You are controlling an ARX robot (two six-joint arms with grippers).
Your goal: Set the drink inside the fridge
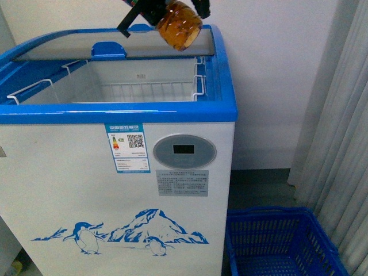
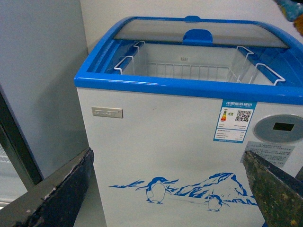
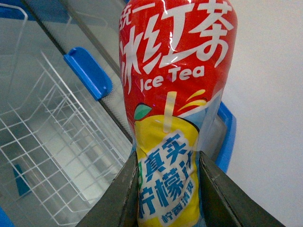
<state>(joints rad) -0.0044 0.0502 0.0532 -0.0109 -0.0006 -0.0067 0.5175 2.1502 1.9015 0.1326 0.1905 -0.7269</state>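
From the front view, we see a waist-high white chest fridge with a glossy blue top rim and a blue penguin-and-mountain picture low on its front. Its curved glass lid is slid back, leaving the near part open onto a white wire basket. Above the far right of the opening hangs a small clear plastic drink bottle of amber-brown tea, its base turned toward us, held by our right pincer, mostly cut off by the top edge. A blue plastic crate sits on the floor to the fridge's right.

From the left wrist view, we see the same fridge front on. Our left pincer is spread wide and holds nothing; its dark fingers frame the fridge from low down, well apart from it.

From the right wrist view, the bottle fills the picture. Our right pincer is pinching its labelled body, one dark finger on each side of the red, yellow and light-blue "Ice Tea" wrap, with the wire basket below and beyond.

We judge the bottle light to moderate in weight, since it looks full. Its thin plastic walls will give under pressure and the glossy label may slip, so a firm hold across the middle of the body, as now, seems best. It should survive a short drop into the basket.
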